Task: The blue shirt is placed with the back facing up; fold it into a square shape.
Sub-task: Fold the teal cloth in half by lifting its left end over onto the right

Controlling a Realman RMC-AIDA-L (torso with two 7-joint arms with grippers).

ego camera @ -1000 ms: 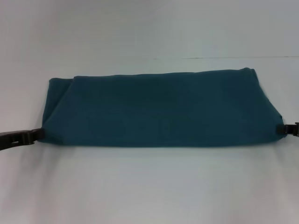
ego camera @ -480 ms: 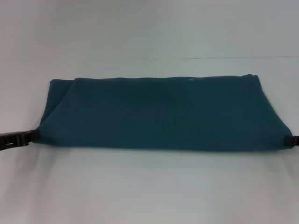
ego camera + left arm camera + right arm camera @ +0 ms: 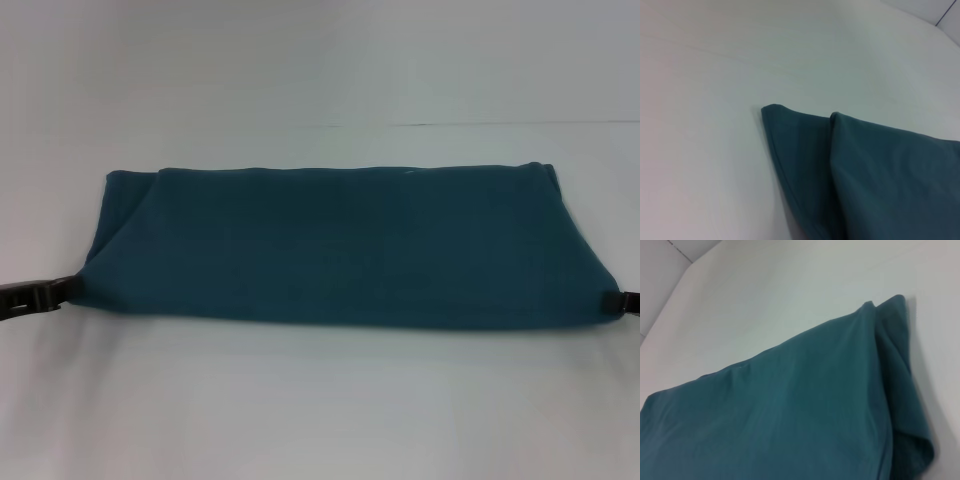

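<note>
In the head view the blue shirt (image 3: 340, 245) lay folded into a wide band across the middle of the white table (image 3: 320, 400), plain side up, with the left gripper (image 3: 40, 295) at its near left corner and the right gripper (image 3: 620, 300) at its near right corner; whether either was clenched on cloth I could not tell. The left wrist view showed two layered folded edges of the shirt (image 3: 875, 180) on the table. The right wrist view showed a broad smooth panel of the shirt (image 3: 790, 415) with a bunched fold along one end

left gripper (image 3: 45, 293): at 9 o'clock, low, pointing inward | right gripper (image 3: 620, 301): at 3 o'clock, low, only its tip showing
</note>
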